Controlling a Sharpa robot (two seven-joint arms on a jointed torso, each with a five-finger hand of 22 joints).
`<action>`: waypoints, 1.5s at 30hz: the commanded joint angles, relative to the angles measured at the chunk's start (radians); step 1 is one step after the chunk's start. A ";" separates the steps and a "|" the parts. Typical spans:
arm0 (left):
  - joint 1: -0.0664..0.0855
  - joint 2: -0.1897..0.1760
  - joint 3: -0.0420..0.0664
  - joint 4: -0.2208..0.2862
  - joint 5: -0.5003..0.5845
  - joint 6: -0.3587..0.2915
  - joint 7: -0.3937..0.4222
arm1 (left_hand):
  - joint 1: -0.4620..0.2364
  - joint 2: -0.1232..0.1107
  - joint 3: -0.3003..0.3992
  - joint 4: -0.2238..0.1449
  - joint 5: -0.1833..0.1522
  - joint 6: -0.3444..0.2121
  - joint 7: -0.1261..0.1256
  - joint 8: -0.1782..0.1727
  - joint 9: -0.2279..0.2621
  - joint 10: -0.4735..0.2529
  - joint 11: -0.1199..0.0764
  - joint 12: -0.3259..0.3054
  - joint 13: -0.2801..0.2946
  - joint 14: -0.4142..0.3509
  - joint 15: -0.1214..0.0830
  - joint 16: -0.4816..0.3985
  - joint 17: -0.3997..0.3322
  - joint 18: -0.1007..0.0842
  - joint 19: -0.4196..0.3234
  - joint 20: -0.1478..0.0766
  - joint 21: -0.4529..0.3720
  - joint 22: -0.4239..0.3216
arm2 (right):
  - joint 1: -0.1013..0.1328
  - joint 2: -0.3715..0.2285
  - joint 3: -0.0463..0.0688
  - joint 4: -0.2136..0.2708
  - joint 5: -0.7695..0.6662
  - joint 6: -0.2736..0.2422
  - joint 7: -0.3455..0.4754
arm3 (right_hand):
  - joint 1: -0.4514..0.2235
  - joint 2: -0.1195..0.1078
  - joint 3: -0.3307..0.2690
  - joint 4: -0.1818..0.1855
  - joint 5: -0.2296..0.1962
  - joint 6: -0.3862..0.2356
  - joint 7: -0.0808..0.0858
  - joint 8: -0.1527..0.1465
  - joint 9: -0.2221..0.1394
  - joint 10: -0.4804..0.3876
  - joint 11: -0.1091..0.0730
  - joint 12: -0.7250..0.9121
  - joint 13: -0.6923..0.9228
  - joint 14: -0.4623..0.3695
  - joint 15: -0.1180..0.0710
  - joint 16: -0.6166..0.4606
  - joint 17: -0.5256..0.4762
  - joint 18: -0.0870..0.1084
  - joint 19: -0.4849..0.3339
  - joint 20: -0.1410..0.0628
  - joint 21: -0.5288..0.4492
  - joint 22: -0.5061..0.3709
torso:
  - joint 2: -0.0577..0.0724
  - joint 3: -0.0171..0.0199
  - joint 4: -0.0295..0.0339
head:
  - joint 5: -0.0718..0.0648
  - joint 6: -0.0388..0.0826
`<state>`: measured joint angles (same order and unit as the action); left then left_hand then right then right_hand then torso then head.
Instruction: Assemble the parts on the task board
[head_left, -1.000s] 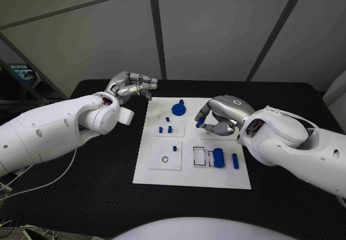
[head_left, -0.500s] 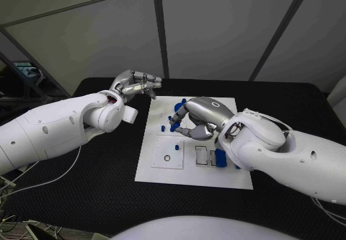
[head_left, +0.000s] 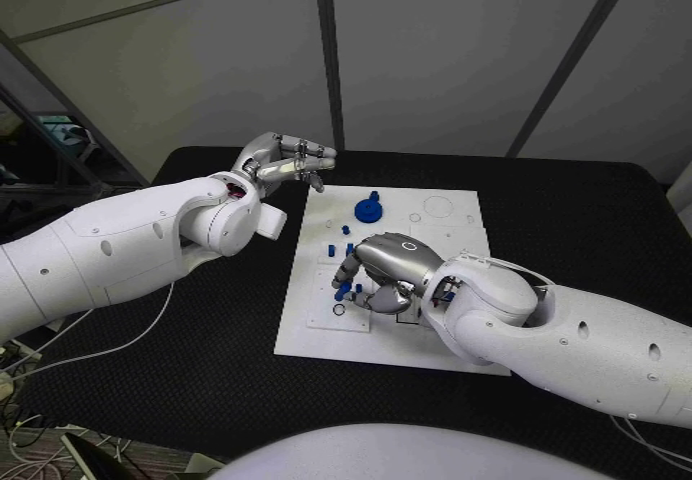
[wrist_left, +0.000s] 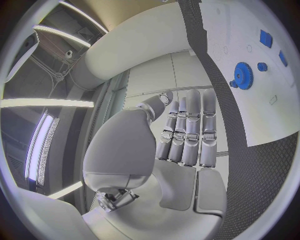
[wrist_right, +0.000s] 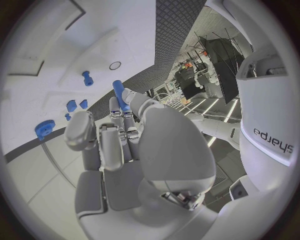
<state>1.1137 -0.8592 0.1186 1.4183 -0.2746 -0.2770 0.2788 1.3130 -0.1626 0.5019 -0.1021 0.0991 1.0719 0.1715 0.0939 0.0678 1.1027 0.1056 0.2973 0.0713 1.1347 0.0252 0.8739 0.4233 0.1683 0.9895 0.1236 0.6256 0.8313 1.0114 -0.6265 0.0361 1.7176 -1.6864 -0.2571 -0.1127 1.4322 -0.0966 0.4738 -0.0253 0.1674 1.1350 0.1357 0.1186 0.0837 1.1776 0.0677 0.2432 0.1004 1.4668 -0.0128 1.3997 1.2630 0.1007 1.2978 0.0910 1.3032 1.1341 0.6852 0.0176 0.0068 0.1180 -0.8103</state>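
Note:
The white task board (head_left: 450, 216) lies in the middle of the black table. A blue gear (head_left: 369, 209) stands at its far side, with small blue parts (head_left: 346, 233) just nearer. My right hand (head_left: 387, 272) hovers low over the board's left middle. It pinches a blue peg (wrist_right: 119, 92) between its fingertips, close above the board (wrist_right: 50, 50). A short blue pin (wrist_right: 87, 77) and a black ring (wrist_right: 115, 65) sit on the board near the peg. My left hand (head_left: 289, 160) is raised beyond the board's far left corner. It holds nothing, and its fingers (wrist_left: 187, 130) lie straight side by side.
My right forearm (head_left: 562, 330) covers the board's near right part. The left wrist view shows the gear (wrist_left: 242, 75) and several small blue parts (wrist_left: 265, 38) on the board (wrist_left: 250, 110). Black table (head_left: 202, 340) surrounds the board on all sides.
My right hand has moved with the blue peg from the board's right middle to its left middle. The left hand has stayed about where it was.

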 joint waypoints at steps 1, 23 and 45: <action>0.002 0.002 0.001 0.000 0.002 0.011 0.009 | -0.002 0.012 -0.005 -0.001 -0.001 -0.004 0.003 -0.005 -0.001 -0.007 -0.001 0.007 0.000 0.002 0.002 -0.007 -0.002 0.013 0.000 0.006 -0.005 -0.001 | 0.000 0.003 -0.005 -0.005 0.000 0.029 0.015 | 0.008 0.005 0.001 -0.005 0.003 0.000 0.006 -0.004 0.001 0.010 -0.002 0.003 0.003 0.048 -0.001 0.002 -0.001 -0.004 0.003 0.001 0.002 -0.001 | -0.001 0.0001 0.0003 | 0.002 -0.002; 0.002 0.004 0.001 -0.001 0.002 0.013 0.009 | -0.002 0.012 -0.005 -0.001 -0.001 -0.004 0.003 -0.005 -0.001 -0.007 -0.001 0.007 0.000 0.002 0.002 -0.007 -0.002 0.013 0.000 0.006 -0.005 -0.001 | -0.005 0.027 -0.029 -0.042 -0.013 0.048 0.010 | 0.006 0.005 0.001 -0.005 0.003 0.000 0.006 -0.004 0.001 0.010 -0.001 0.003 0.004 0.048 -0.001 0.002 -0.002 -0.003 0.002 0.001 0.001 -0.002 | -0.001 -0.0001 0.0002 | 0.008 -0.008; 0.002 0.001 0.001 0.001 0.002 0.016 0.006 | -0.002 0.013 -0.006 -0.001 -0.002 -0.004 0.003 -0.005 -0.001 -0.008 -0.001 0.008 0.000 0.003 0.003 -0.008 -0.003 0.013 0.000 0.006 -0.005 -0.001 | -0.008 0.047 -0.030 -0.060 -0.040 0.097 -0.008 | 0.001 0.002 -0.001 -0.006 0.005 -0.002 0.007 -0.005 0.000 0.009 0.000 0.000 0.005 0.047 0.001 -0.001 -0.007 -0.002 -0.004 0.002 -0.003 -0.010 | 0.000 -0.0003 -0.0002 | 0.009 -0.011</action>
<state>1.1139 -0.8576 0.1187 1.4175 -0.2745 -0.2716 0.2783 1.3094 -0.1589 0.5020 -0.1021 0.0990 1.0720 0.1715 0.0939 0.0678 1.1028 0.1055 0.3016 0.0713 1.1347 0.0251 0.8708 0.4212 0.1682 0.9895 0.1236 0.6256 0.8314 1.0035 -0.5808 0.0071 1.6568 -1.7087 -0.1958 -0.1146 1.4343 -0.0947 0.4710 -0.0256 0.1686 1.1335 0.1381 0.1117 0.0836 1.1775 0.0677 0.2415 0.1029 1.4668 -0.0128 1.3996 1.2572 0.1008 1.2978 0.0911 1.3032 1.1246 0.6849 0.0174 0.0069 0.1275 -0.8211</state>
